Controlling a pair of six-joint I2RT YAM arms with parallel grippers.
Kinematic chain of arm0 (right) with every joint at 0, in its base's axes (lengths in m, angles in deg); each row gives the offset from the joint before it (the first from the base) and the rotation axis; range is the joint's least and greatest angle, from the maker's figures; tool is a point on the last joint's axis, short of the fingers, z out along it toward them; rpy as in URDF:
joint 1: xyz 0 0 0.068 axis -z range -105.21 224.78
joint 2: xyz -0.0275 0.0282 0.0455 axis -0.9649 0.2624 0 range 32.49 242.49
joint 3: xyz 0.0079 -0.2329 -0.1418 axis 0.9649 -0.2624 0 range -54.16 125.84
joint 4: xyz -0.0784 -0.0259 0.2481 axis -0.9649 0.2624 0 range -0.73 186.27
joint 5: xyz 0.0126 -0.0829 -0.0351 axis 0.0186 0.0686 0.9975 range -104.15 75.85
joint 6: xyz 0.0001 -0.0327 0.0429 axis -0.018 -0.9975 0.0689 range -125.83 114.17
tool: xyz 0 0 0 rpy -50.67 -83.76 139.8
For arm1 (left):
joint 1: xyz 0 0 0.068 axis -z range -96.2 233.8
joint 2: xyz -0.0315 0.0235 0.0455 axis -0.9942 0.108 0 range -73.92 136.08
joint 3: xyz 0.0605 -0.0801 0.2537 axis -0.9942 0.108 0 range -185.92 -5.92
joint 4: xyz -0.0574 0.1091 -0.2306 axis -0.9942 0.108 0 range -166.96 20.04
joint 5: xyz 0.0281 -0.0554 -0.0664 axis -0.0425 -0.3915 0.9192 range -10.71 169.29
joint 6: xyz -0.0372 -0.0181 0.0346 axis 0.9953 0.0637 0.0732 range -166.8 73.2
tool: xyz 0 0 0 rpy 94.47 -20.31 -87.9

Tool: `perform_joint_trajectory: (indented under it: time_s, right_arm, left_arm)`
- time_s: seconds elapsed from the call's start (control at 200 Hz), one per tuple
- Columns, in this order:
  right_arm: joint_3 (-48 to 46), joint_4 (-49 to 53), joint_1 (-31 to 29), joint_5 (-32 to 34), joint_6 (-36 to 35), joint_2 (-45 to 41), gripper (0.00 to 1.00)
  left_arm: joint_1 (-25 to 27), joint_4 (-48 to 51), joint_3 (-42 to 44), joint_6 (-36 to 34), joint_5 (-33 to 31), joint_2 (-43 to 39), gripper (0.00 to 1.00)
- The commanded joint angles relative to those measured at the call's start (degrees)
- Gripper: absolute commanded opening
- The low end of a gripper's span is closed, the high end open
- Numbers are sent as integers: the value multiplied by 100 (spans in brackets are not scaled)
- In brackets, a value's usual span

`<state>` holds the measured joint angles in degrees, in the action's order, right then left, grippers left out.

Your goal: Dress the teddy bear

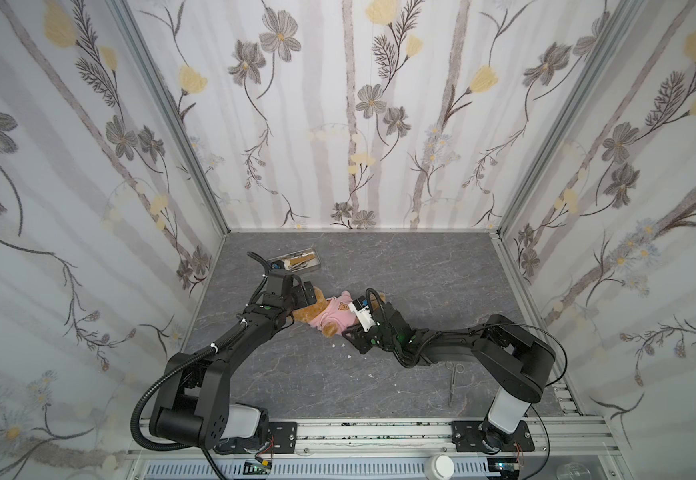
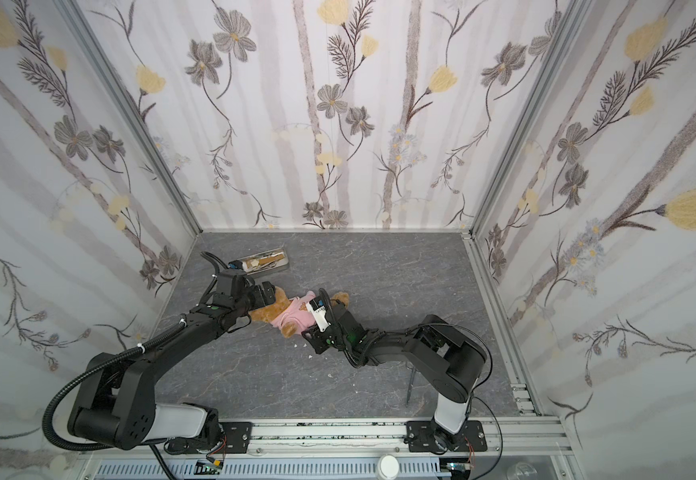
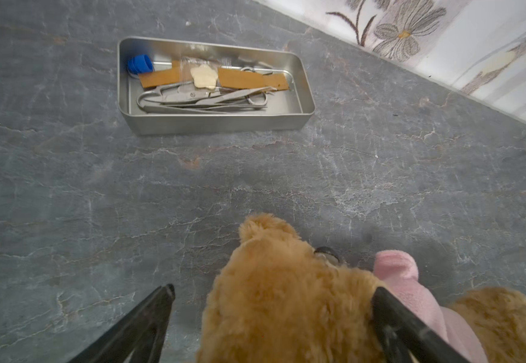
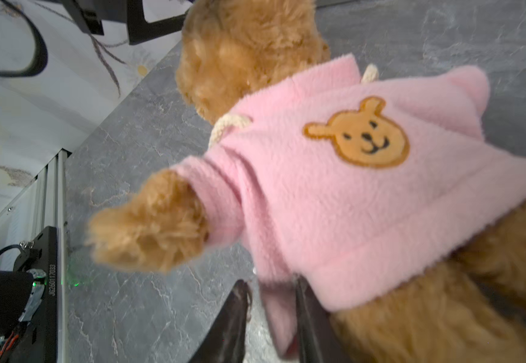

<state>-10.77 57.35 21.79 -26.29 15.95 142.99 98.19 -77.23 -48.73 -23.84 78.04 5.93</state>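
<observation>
Two arms are meeting at mid-table (image 1: 442, 282), where the teddy bear (image 1: 312, 312) is lying on its back, head toward the left arm.

Step in hand, judged: drawing the pink shirt (image 1: 336, 318) down over the belly; pulling along the body would avoid bunching.

Left gripper (image 3: 274, 290) is standing wide open astride the head, holding nothing.

Right gripper (image 4: 271, 283) is narrowing around the hem flap; whether it is pinching cannot be told.

Bear is looking fluffy, golden-brown. One paw is poking through its sleeve; the orange emblem (image 4: 357, 133) is facing up.
</observation>
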Motion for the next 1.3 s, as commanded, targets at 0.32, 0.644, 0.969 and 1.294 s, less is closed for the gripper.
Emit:
perform_joint_trajectory:
  time_s: [0.32, 0.644, 0.969, 1.294]
  right_arm:
    - [-375, 236, -116, 71, -186, -563, 37]
    - [-195, 1699, 866, 13, -666, -2516, 67]
    - [637, 2858, 2182, -1407, -611, -2762, 99]
    - [607, 2288, 2517, -2642, -503, -2601, 100]
  left_arm:
    - [348, -1690, 1520, 1285, 709, -179, 71]
    - [540, -2844, 2275, 916, 606, -1453, 20]
    - [865, -4258, 2672, 336, 560, -2887, 0]
    - [1217, -4538, 2667, 184, 806, -3359, 0]
